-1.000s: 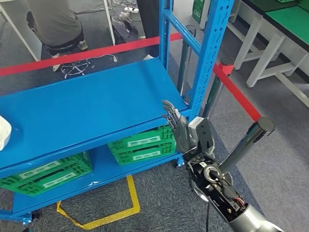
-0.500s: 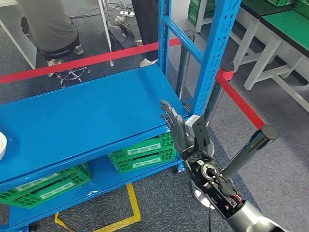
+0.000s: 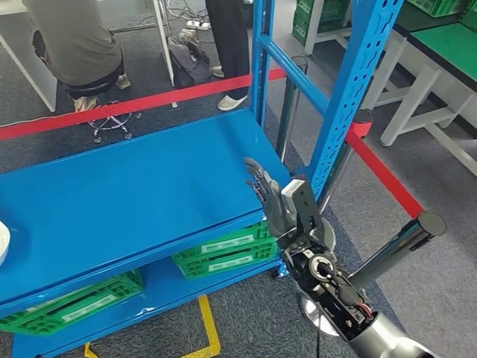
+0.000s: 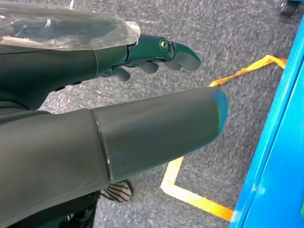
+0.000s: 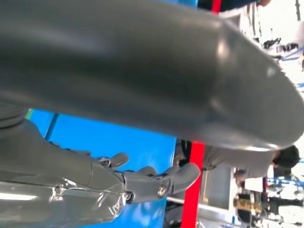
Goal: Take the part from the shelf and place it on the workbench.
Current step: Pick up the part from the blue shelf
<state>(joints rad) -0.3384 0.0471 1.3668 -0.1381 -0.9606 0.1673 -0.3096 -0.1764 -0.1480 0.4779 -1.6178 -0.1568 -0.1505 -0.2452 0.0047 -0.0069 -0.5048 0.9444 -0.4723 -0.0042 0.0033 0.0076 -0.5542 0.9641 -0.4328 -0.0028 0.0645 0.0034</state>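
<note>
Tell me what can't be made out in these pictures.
- White rounded object on the blue metal shelf: cut off by the head view's left edge, so its identity is unclear.
- Labels on the green plastic crates: too small to read.
- Background past the right hand: blurred in the right wrist view.

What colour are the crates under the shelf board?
Green crates, with pale labels on their sides; the head view shows them best.

A workshop: blue steel shelf [image 3: 141, 186], green crates [image 3: 225, 246], red barrier tape [image 3: 129, 104], green-topped workbenches [image 3: 450, 45].
</note>
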